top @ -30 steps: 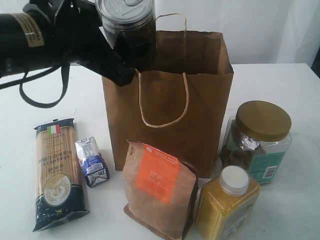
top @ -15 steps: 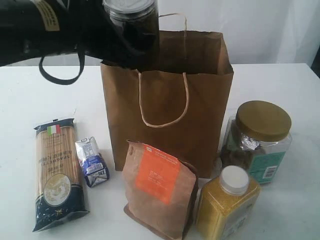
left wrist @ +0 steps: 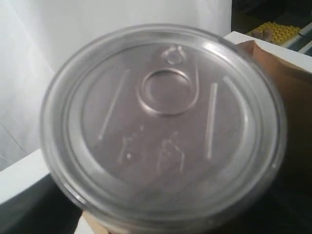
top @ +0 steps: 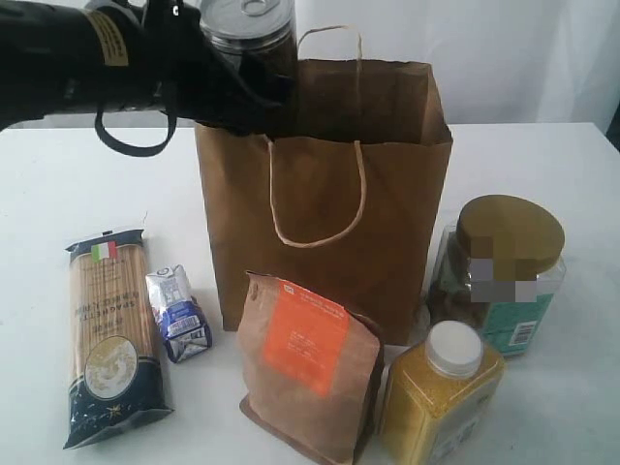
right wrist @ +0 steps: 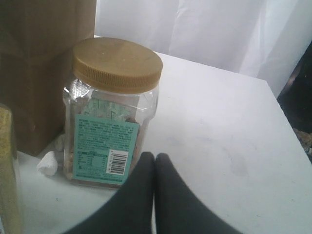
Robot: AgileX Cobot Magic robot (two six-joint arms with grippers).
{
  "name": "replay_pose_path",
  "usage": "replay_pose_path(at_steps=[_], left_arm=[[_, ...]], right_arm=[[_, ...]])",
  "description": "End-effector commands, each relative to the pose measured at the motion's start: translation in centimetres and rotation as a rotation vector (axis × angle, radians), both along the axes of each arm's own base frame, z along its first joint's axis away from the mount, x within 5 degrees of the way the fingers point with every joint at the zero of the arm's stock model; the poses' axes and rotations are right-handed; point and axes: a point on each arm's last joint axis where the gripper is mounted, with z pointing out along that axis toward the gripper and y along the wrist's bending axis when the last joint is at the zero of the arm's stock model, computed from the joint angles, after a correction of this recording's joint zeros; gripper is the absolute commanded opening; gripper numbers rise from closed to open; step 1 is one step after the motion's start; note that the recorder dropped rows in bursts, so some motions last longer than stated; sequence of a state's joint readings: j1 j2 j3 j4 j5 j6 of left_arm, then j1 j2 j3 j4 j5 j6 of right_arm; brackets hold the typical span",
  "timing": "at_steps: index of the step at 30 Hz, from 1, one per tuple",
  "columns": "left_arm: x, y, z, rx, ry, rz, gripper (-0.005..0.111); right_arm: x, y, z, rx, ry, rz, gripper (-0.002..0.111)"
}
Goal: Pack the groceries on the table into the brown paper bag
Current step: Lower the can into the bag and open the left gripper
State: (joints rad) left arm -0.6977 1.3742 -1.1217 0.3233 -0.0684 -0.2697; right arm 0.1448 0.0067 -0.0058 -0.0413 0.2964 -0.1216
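My left gripper [top: 237,92] is shut on the silver-lidded canister [top: 247,34] and holds it upright over the left rim of the brown paper bag [top: 329,194]. The canister's lid [left wrist: 163,126] fills the left wrist view and hides the fingers. On the table [top: 58,194] in front of the bag are the blue spaghetti packet [top: 111,334], the small carton [top: 179,315], the brown pouch [top: 305,363], the yellow jar [top: 441,392] and the gold-lidded jar [top: 504,271]. My right gripper [right wrist: 155,158] is shut and empty, just in front of the gold-lidded jar [right wrist: 112,112].
The bag stands upright with its mouth open and one cord handle [top: 320,208] hanging down its front. A small white lump [right wrist: 48,165] lies between the bag's side [right wrist: 39,73] and the gold-lidded jar. A white curtain [top: 504,58] hangs behind the table.
The left arm has barely moved with the canister, and its gripper is still at the bag's left rim. The groceries on the table have not moved.
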Motion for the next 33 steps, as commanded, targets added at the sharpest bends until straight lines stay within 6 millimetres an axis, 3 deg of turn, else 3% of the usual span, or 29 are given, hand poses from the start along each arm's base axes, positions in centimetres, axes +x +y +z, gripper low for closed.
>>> replay_pose_path(at_steps=[1, 8, 12, 13, 15, 28, 30, 33], left_arm=[[0.00, -0.08, 1.04, -0.078, -0.006, 0.009, 0.000], [0.05, -0.04, 0.84, -0.051, -0.006, 0.010, 0.003], [0.05, -0.04, 0.84, -0.050, -0.006, 0.010, 0.030], [0.05, -0.04, 0.84, -0.057, -0.001, 0.013, 0.047], [0.05, -0.05, 0.87, -0.075, 0.009, 0.018, 0.056], [-0.18, 0.07, 1.17, -0.116, 0.033, 0.031, 0.061], [-0.18, 0.07, 1.17, -0.126, 0.040, 0.034, 0.083], [-0.18, 0.07, 1.18, -0.133, 0.044, 0.036, 0.095]], right_arm=[[-0.01, -0.04, -0.10, 0.000, -0.007, -0.006, 0.000], [-0.01, -0.04, -0.10, 0.000, -0.007, -0.006, 0.000], [-0.01, -0.04, -0.10, 0.000, -0.007, -0.006, 0.000], [-0.01, -0.04, -0.10, 0.000, -0.007, -0.006, 0.000], [-0.01, -0.04, -0.10, 0.000, -0.007, -0.006, 0.000], [-0.01, -0.04, -0.10, 0.000, -0.007, -0.006, 0.000], [-0.01, -0.04, -0.10, 0.000, -0.007, -0.006, 0.000], [-0.01, -0.04, -0.10, 0.000, -0.007, -0.006, 0.000]])
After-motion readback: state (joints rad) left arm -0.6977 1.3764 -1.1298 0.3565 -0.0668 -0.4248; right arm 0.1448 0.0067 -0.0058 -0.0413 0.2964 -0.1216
